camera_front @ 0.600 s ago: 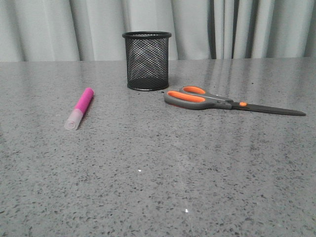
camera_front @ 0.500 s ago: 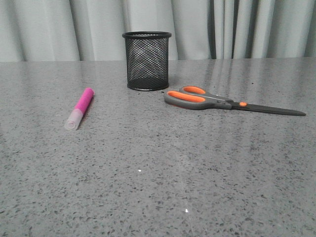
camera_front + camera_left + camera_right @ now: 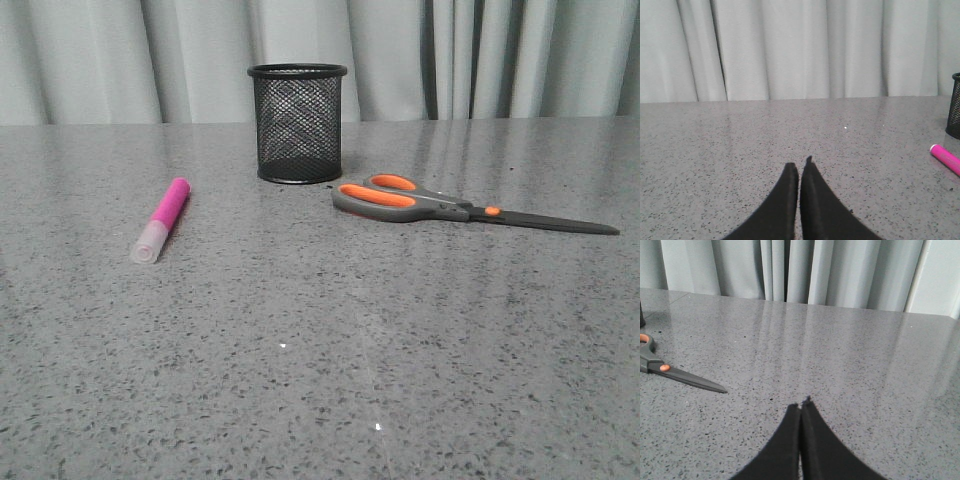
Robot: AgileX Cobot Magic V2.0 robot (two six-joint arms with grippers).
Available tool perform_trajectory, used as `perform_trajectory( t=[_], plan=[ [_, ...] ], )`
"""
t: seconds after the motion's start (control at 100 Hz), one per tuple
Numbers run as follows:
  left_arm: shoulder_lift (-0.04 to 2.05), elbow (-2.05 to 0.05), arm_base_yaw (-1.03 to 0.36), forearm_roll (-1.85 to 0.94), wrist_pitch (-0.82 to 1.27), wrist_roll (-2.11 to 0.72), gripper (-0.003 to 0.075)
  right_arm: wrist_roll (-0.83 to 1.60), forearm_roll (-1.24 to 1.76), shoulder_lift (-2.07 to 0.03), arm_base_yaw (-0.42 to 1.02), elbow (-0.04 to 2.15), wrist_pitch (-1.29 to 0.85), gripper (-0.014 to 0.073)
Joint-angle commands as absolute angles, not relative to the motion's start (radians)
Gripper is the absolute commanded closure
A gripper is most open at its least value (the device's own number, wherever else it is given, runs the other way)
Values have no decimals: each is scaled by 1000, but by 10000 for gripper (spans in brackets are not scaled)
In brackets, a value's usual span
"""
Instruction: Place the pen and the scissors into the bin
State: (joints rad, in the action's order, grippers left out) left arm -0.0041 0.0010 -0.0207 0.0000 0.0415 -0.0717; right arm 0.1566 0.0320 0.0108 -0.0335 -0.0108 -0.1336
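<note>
Three task items laid out on a grey speckled stone tabletop (image 3: pixel 320 380) in the front view: small black wire-mesh cylindrical bin (image 3: pixel 297 123) upright toward the far edge, before pale grey curtains (image 3: pixel 120 60); short magenta-pink pen with a translucent whitish cap (image 3: pixel 161 220) flat on the table to the left of the bin and nearer the camera, well apart from it, cap end nearest the camera; long scissors with grey handles lined in orange and dark blades (image 3: pixel 455 206) flat to the right, handles near the base of the bin, blades closed and pointing right. Neither arm nor gripper visible there. Only in the left wrist view: left gripper (image 3: pixel 799 167), two black fingers pressed together with a hairline seam between, holding nothing, low over bare table; just the pink tail of the pen (image 3: pixel 946 158) and a sliver of the bin (image 3: pixel 955 105) at one edge of the picture. Only in the right wrist view: right gripper (image 3: pixel 801 405), fingers likewise closed tip to tip and empty; blades, orange pivot dot and one handle end of the scissors (image 3: pixel 677 376) seen off to the side, well apart from the fingertips.
</note>
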Motion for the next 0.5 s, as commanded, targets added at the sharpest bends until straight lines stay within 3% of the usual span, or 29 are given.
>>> perform_trajectory(
  t=[0.0, 0.49],
  plan=[
    [-37, 46, -21, -8, -36, -64, 739, 156, 24, 31, -40, -24, -62, 670],
    [-37, 46, -21, -114, -36, -64, 739, 156, 34, 31, -40, -24, 11, 670]
  ],
)
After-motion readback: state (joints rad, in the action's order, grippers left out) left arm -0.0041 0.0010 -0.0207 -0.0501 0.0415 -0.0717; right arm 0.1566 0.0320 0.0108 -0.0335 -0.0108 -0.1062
